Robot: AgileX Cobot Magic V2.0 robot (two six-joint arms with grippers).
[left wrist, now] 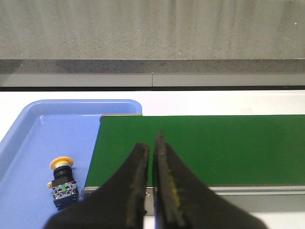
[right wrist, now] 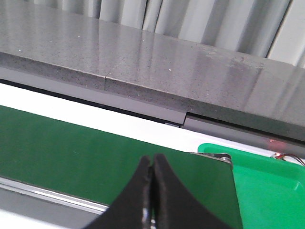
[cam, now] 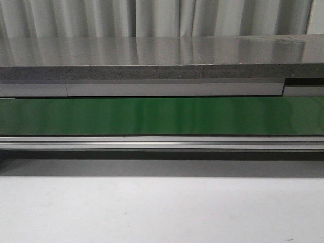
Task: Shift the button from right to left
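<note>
The button (left wrist: 62, 183), with its yellow-orange head and black body bearing a green mark, lies on its side in the blue tray (left wrist: 28, 143) in the left wrist view. My left gripper (left wrist: 151, 143) is shut and empty above the end of the green belt (left wrist: 214, 148), beside the tray and apart from the button. My right gripper (right wrist: 152, 161) is shut with nothing between its fingers, over the other end of the green belt (right wrist: 71, 152). Neither gripper nor the button shows in the front view.
A green tray (right wrist: 267, 191) sits past the belt's end in the right wrist view. The belt (cam: 162, 115) runs across the front view with a metal rail (cam: 162, 143) before it and a grey stone ledge (cam: 162, 71) behind. White tabletop (cam: 162, 207) lies nearest.
</note>
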